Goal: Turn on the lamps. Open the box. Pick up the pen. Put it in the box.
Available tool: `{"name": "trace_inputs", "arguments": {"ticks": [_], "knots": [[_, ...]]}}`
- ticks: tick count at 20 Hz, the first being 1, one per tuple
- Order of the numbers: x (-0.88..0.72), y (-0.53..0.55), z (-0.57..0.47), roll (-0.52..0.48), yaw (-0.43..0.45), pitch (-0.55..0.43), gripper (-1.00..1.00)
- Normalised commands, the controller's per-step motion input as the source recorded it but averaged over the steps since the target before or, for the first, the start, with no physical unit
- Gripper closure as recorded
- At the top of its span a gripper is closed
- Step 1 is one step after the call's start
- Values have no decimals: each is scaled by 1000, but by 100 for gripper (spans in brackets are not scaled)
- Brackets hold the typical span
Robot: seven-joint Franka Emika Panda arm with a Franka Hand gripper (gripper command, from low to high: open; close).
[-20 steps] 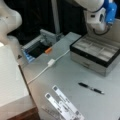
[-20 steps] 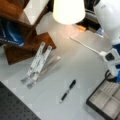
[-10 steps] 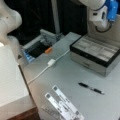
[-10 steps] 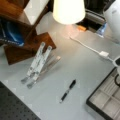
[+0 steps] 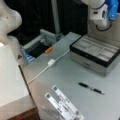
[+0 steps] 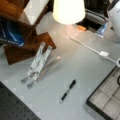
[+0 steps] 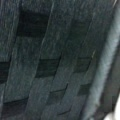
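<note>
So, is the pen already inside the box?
No, in a front view the pen lies on the table, apart from the open box.

Arm [image 5: 100, 12] above box [image 5: 96, 53]

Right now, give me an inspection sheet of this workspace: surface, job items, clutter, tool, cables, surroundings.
Surface: grey table, mostly bare in the middle.
Box: open, pale compartments showing, nothing seen inside.
Pen: lying flat on the table in front of the box, apart from it.
Lamp: shade glowing, lit.
Clutter: white strips with black squares near a front view's bottom; wooden stand; grey metal frame by an orange piece.
Tool: fingers in view; the arm hangs above the box's far side.
Cables: white cable with an inline block runs across the table.
Surroundings: dark backdrop; a white robot base at a front view's left.
</note>
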Motion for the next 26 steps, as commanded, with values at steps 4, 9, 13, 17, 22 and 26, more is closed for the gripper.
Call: {"name": "trace_inputs", "arguments": {"ticks": [4,9,13,17,22,26], "knots": [[-1,105,-168,175,-184,-102,-100],[1,257,-297,115,-201,-101,-100],[-8,384,-222,60,-209,-65,-100],[-55,219,-31,71,-152,-47,-100],[-95,-29,88,114,-119,-2,-100],[-134,-116,95,111,-102,105,-100]]}}
